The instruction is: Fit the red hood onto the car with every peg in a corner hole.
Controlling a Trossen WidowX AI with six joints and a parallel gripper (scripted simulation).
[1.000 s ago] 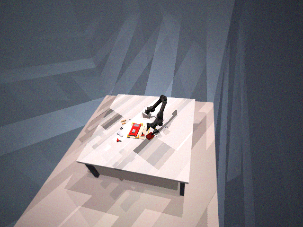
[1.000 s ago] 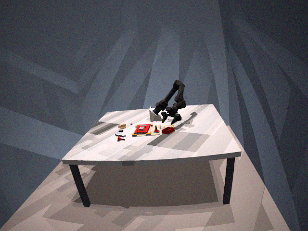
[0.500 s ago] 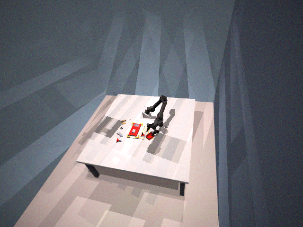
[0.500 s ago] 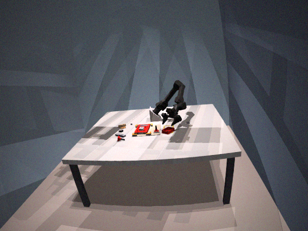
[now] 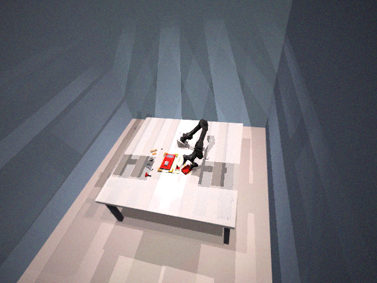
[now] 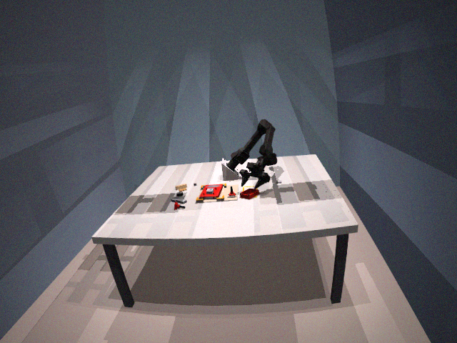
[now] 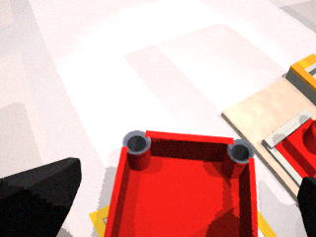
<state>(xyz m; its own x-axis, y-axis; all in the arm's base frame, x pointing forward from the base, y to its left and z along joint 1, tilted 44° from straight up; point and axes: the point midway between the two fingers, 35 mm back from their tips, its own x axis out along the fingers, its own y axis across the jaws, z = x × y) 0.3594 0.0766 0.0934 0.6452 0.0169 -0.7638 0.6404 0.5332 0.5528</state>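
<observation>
The red hood [image 5: 186, 170] [image 6: 249, 194] [image 7: 178, 202] lies on the table right of the car, hollow side up, with two round corner bosses showing in the wrist view. Its near end is cut off there. My gripper [image 5: 187, 166] [image 6: 248, 186] [image 7: 194, 182] is open and empty above the hood, one finger out to each side of it. The red chassis [image 5: 164, 167] [image 6: 218, 192] sits in the jig, between yellow corner pieces [image 5: 171, 170] [image 6: 199, 200]. The grey engine block [image 5: 166, 163] [image 6: 209, 191] is on its deck. The pegs are too small to make out.
A beige board [image 6: 235, 190] [image 7: 257, 111] beside the jig bears a red piece with a dark stem [image 6: 231, 194]. Yellow markings [image 7: 99, 219] lie around the hood. Tan blocks [image 5: 154, 150] [image 6: 181, 186], grey parts [image 6: 178, 199] and a red piece [image 5: 146, 174] [image 6: 177, 206] lie left of the car.
</observation>
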